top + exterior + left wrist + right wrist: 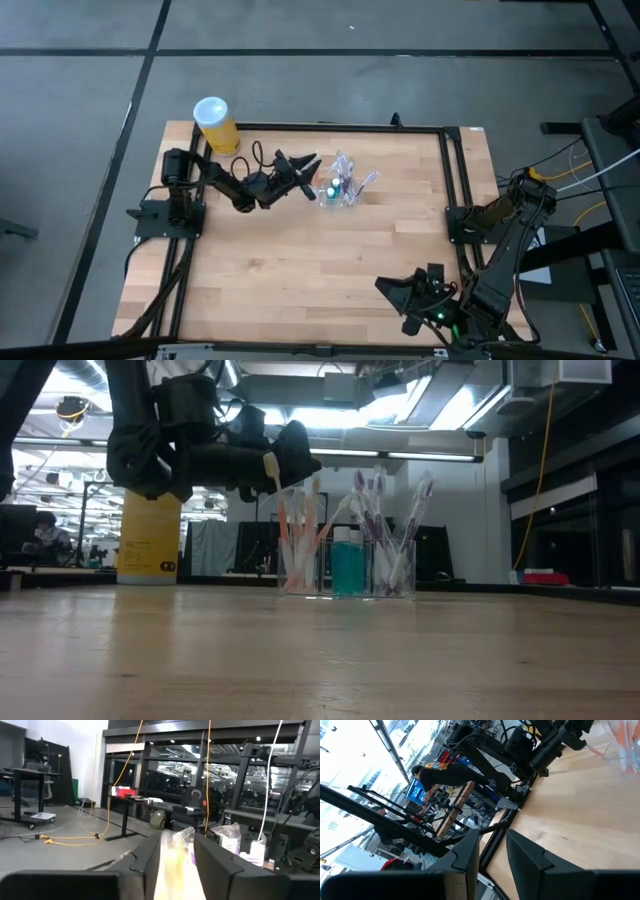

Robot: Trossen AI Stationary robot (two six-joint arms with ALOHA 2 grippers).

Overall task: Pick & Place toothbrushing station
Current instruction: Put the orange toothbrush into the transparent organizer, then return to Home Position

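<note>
The toothbrushing station (342, 190) is a clear holder of joined cups that stands on its base on the wood, about midway between the table's left and right sides, toward the far edge. In the low view the station (345, 575) holds orange and white brushes, teal bottles and purple brushes. My left gripper (312, 172) reaches level from the table's left to the station's left end, fingers apart. The pale top of one toothbrush (272, 468) stands between them. My right gripper (392, 290) waits open near the front right corner, holding nothing. My left gripper (177, 855) has the upper end of a pale toothbrush (172, 865) between its two fingers, which come level from the table's left. The brush stands in the station's left cup. Whether either finger touches it, I cannot tell.
A yellow cylinder with a white lid (218, 128) stands at the far left corner, behind my left arm. A black rail (340, 127) frames the table. Bare wood lies between the station and my right gripper (492, 850).
</note>
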